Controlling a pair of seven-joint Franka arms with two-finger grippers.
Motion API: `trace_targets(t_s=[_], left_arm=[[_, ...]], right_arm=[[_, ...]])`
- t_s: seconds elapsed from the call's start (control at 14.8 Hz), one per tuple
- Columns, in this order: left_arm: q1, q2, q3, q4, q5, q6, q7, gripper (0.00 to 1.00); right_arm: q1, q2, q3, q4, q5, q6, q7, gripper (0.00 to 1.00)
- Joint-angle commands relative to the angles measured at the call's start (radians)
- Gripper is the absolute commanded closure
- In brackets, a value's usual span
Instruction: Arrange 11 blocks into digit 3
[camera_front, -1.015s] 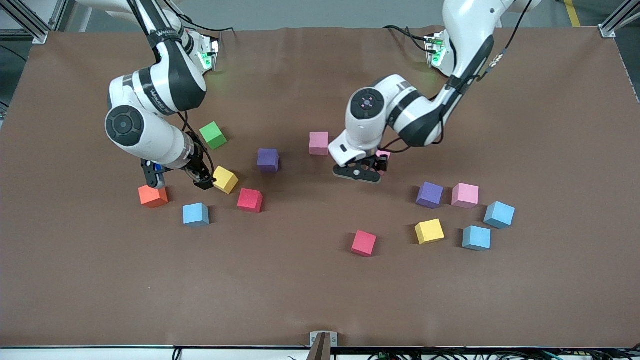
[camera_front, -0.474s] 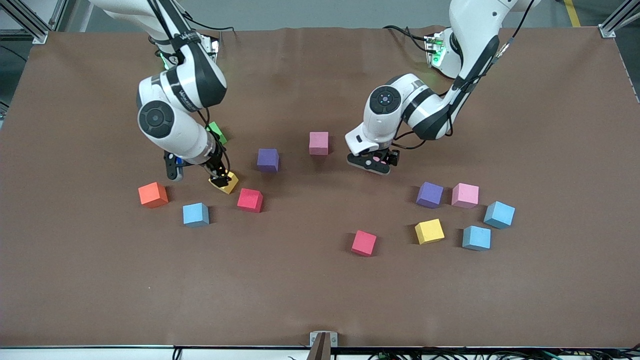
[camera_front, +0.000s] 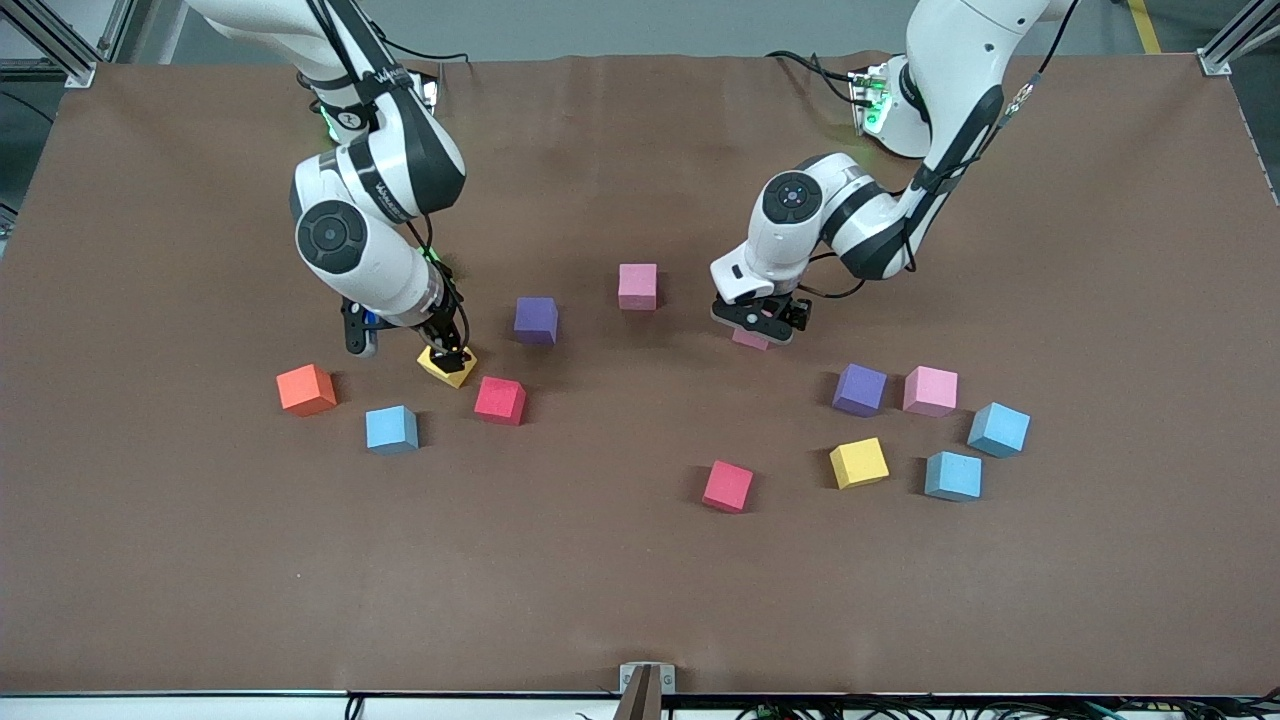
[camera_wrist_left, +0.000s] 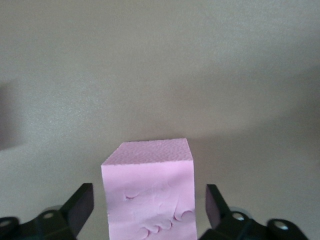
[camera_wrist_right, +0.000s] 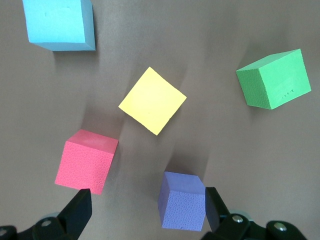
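Mid-frame on table (camera_front: 600, 580) | left gripper (camera_front: 757, 324): fingers (camera_wrist_left: 80, 205) straddle pink cube (camera_wrist_left: 148, 195), gaps both sides, no grip yet, apparently squared for a pinch | right gripper (camera_front: 447, 352): spread, empty, over yellow cube (camera_front: 449, 368), probably heading on to purple cube | blocks (camera_front: 727, 486) scattered, 3 unbuilt

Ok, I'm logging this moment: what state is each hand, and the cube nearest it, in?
Left hand: open, fingers either side of the pink cube, gaps showing.
Pink cube: on the table, not gripped.
Right hand: open, empty, up by the yellow cube.
Yellow cube: on the table, loose.
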Motion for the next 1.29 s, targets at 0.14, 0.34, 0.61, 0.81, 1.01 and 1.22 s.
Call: trace_targets(t_s=[0.14, 0.34, 0.61, 0.81, 1.01, 1.22], left_arm=[[0.008, -0.029, -0.008, -0.020, 0.019, 0.012, -0.019, 0.29], [-0.004, -0.032, -0.011, -0.002, 0.019, 0.011, -0.270, 0.48], [-0.006, -0.036, -0.035, 0.020, 0.017, 0.006, -0.552, 0.48], [-0.006, -0.042, -0.049, 0.020, 0.016, 0.000, -0.729, 0.48], [-0.006, -0.042, -0.064, 0.020, 0.014, -0.012, -0.972, 0.48], [-0.008, -0.038, -0.081, 0.022, 0.001, -0.014, -1.201, 0.48]], right_arm=[[0.018, 0.003, -0.006, -0.018, 0.018, 0.029, 0.047, 0.00], [0.034, 0.018, -0.006, -0.021, 0.018, 0.053, 0.091, 0.00], [0.088, 0.078, -0.006, -0.021, 0.018, 0.133, 0.174, 0.00], [0.125, 0.089, -0.006, -0.063, 0.018, 0.205, 0.205, 0.00], [0.154, 0.089, -0.008, -0.100, 0.018, 0.227, 0.223, 0.00], [0.185, 0.086, -0.008, -0.134, 0.018, 0.240, 0.243, 0.00]])
